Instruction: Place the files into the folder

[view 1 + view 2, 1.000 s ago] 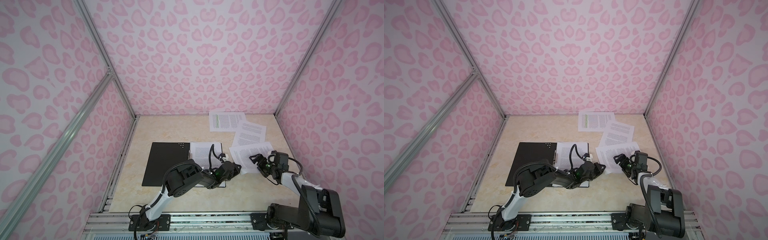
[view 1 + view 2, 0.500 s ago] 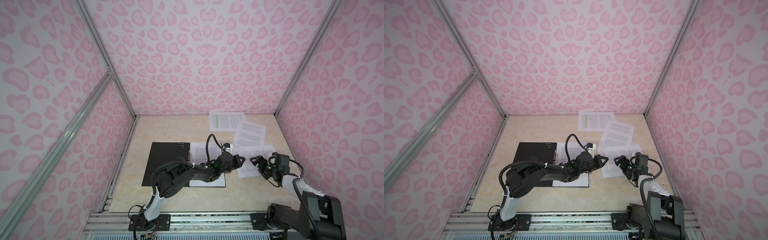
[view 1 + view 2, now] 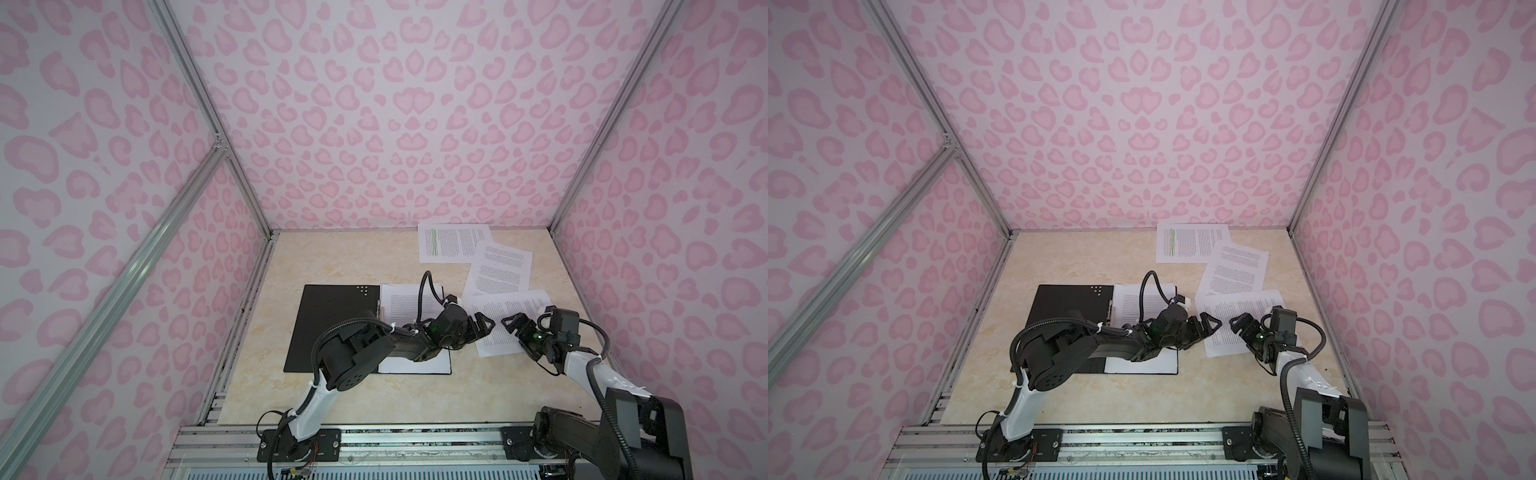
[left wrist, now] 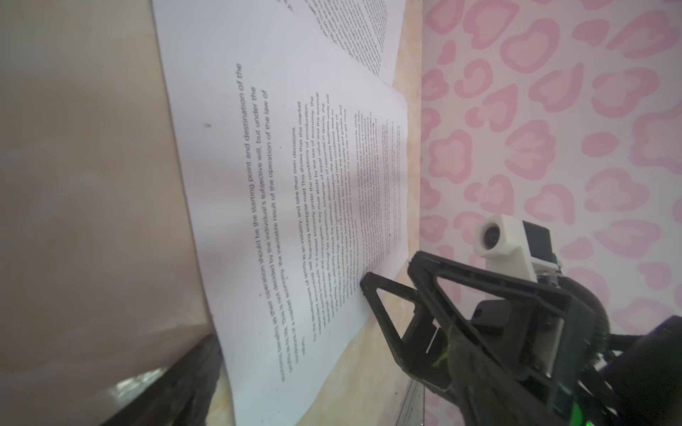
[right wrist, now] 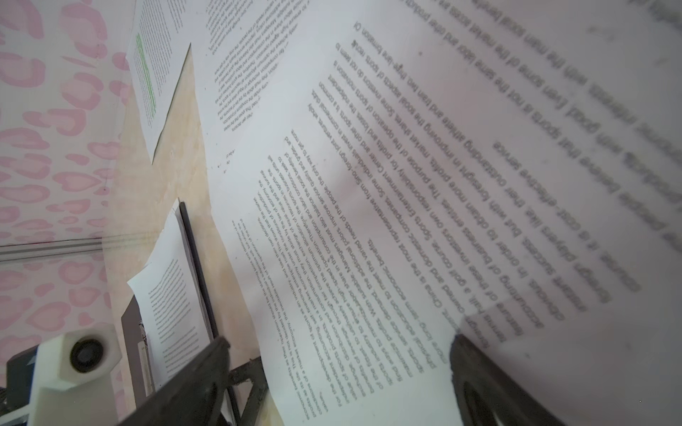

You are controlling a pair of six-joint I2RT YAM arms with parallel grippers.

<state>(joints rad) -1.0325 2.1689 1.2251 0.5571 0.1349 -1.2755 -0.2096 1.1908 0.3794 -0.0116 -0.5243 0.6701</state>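
The folder (image 3: 332,324) lies open on the table, black inside up, with one white file (image 3: 401,303) on its right half. Three more files lie to the right: one with green lines (image 3: 453,243) at the back, a second (image 3: 498,266), and a third (image 3: 515,309) nearest. My left gripper (image 3: 484,328) is open at that third file's left edge. My right gripper (image 3: 509,326) faces it, also open. In the right wrist view its jaws (image 5: 339,372) straddle the third file (image 5: 369,221). In the left wrist view one right fingertip (image 4: 367,287) touches the file (image 4: 295,184).
Pink-patterned walls (image 3: 395,124) close in the tan tabletop (image 3: 332,266) on three sides. A metal rail (image 3: 374,440) with both arm bases runs along the front. The left arm reaches across the folder's right half.
My left gripper has stayed at the nearest loose file and its jaws have opened wide. The right gripper has stayed open and almost still.
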